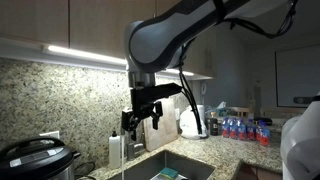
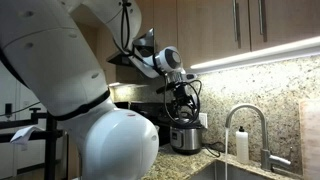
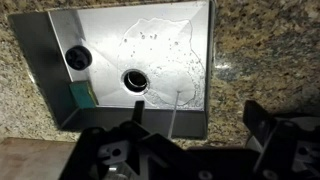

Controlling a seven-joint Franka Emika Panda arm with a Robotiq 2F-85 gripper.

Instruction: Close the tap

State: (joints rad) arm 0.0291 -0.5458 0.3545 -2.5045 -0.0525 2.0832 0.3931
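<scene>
The tap (image 2: 246,112) is a slim silver gooseneck faucet at the back of the sink (image 2: 222,172), with a small side lever (image 2: 281,160) low on its right. My gripper (image 2: 180,100) hangs open and empty, above the sink and close to the tap. In an exterior view my gripper (image 1: 143,117) covers most of the tap, and a thin stream of water (image 1: 122,165) falls below it. The wrist view looks down past my open fingers (image 3: 195,135) into the sink (image 3: 60,60), where the stream (image 3: 175,108) lands near the drain (image 3: 135,80).
A white soap bottle (image 2: 241,147) stands by the tap. A rice cooker (image 2: 185,136) sits on the granite counter. A green sponge (image 3: 82,95) lies in the sink. Water bottles (image 1: 245,128) stand further along the counter. Cabinets hang overhead.
</scene>
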